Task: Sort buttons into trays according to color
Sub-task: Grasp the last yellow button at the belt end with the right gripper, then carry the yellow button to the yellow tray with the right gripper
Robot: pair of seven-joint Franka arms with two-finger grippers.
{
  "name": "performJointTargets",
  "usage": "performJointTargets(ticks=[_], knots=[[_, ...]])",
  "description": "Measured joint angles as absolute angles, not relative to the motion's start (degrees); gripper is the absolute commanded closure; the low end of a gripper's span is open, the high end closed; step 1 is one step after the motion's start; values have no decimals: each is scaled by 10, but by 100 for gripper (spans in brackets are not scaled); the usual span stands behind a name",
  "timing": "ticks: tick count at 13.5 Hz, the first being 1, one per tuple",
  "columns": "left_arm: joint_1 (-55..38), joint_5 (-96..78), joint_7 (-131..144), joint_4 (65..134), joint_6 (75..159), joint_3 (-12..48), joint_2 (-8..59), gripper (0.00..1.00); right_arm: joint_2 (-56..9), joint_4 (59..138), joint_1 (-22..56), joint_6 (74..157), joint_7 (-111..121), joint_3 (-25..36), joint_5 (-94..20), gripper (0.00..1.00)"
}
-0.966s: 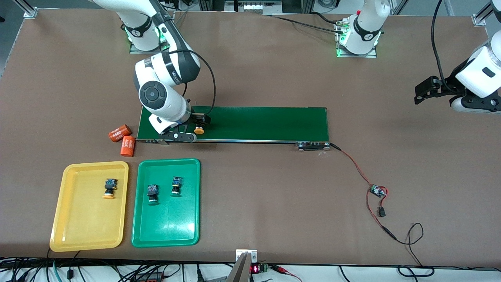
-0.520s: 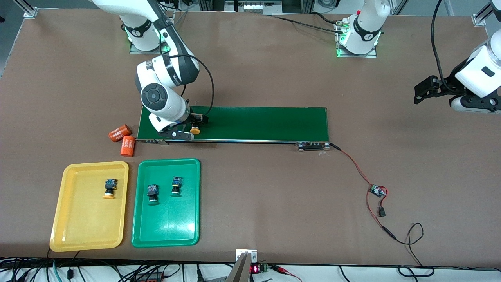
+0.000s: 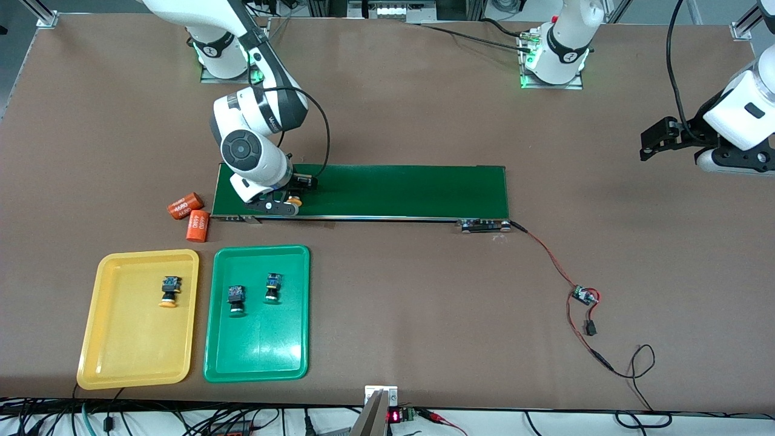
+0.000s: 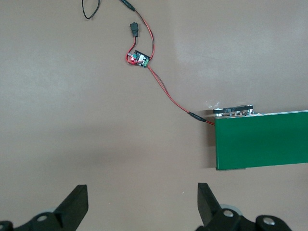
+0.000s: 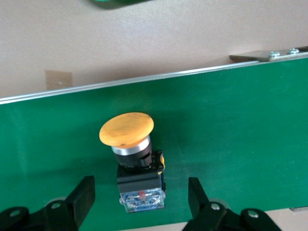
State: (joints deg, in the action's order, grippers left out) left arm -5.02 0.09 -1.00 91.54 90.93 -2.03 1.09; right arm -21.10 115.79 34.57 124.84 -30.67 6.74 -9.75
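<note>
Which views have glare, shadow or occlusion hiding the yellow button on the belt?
Right wrist view: the yellow button is sharp and evenly lit on the conveyor belt, with a bright glint only along the belt's metal edge. Front view: the right hand and its arm cover most of the button; only a sliver of cap shows. Left wrist view: no button, only soft shadow on the table.

A long dark-green conveyor belt (image 3: 387,191) lies flat across the middle of the brown table (image 3: 424,315). Two orange cylinders printed "4680" (image 3: 191,215) lie on their sides, apparently touching, just off the belt's end toward the right arm's end of the table. From the belt's other end a thin red-and-black wire (image 3: 548,257) runs to a small circuit board (image 3: 585,295) nearer the front camera.
</note>
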Motion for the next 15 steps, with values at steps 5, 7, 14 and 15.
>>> performJointTargets(ticks=[5, 7, 14, 15], knots=[[-50, 1, -10, 915, 909, -20, 11, 0, -211, 1170, 345, 1251, -307, 69, -95, 51], [-50, 1, -10, 915, 909, -20, 11, 0, -211, 1171, 345, 1252, -307, 71, -95, 73], [-50, 1, -10, 915, 909, -20, 11, 0, -210, 1158, 309, 1264, -307, 76, -83, 88], [-50, 1, -10, 915, 909, -20, 11, 0, -210, 1147, 300, 1267, -306, 77, -72, 88]])
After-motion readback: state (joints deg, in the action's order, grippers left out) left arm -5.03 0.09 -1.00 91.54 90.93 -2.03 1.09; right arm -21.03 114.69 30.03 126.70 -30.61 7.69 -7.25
